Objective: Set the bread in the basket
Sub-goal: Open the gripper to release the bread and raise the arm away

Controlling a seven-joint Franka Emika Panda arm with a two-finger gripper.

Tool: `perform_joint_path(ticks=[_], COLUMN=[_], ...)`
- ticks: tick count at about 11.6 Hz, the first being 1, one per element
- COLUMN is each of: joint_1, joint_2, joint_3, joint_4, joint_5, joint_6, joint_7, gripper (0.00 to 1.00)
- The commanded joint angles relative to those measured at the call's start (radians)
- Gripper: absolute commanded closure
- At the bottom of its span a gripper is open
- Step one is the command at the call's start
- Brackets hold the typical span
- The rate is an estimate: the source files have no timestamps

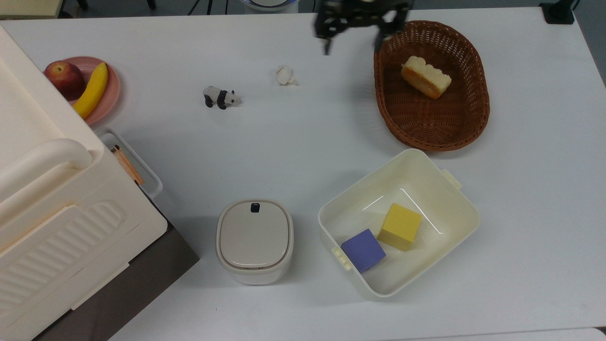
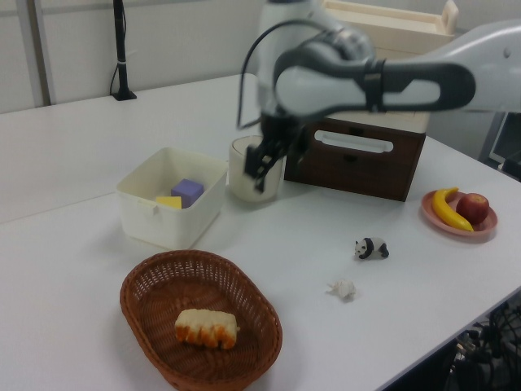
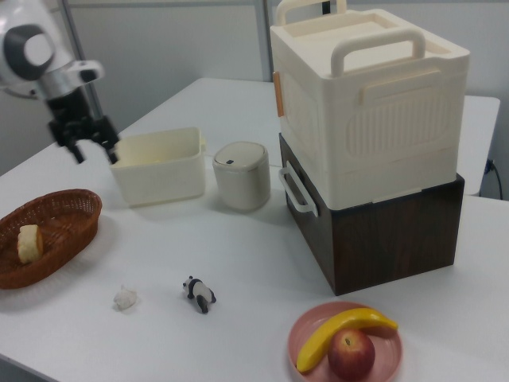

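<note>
In the left view, nearest the camera, the large oval brown wicker basket (image 2: pixel 201 318) sits on the white table (image 2: pixel 73 244), and the small oblong toy bread (image 2: pixel 207 327) with cream sides and an orange-brown glazed top lies flat on its woven floor, clear of the arm. To the left view's right, a small white lumpy ball (image 2: pixel 343 288) and a black-and-white toy panda (image 2: pixel 371 248) stand on the table, well apart from the basket. Further back is the cream rectangular plastic bin (image 2: pixel 169 197), holding a purple cube (image 2: pixel 188 191) and a yellow cube (image 2: pixel 168 202), with a round cream lidded container (image 2: pixel 248 169) behind it. In front of that container hangs the black two-finger gripper (image 2: pixel 264 167) — fingers spread wide, nothing between them — well away from the bread. At the far right, a pink plate (image 2: pixel 458 213) carries a banana (image 2: pixel 444 208) and a red apple (image 2: pixel 473 208). In the top view the gripper (image 1: pixel 352 40) hangs just beside the basket's rim (image 1: pixel 381 71), empty.
</note>
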Motion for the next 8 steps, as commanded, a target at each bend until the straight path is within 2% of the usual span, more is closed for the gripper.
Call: perform_joint_path(ticks=[1,2,3,5,8], joint_1=[-0.065,-0.121,-0.170,-0.206,-0.211], joint_2=[-0.012,-0.015,-0.021,-0.041,-0.042], joint_3=[-0.087,-0.085,-0.081,-0.081,-0.082], joint_4=[0.102,0.138,0.168,0.164,0.164], joint_5=[-0.001,0.017,0.066,0.185,0.201], joint_6=[-0.052,-0.078,-0.110,-0.117,-0.146], joint_7=[0.010,0.013,0.010,-0.069,-0.131], gripper=[0.00,0.00,0.00,0.00,0.00])
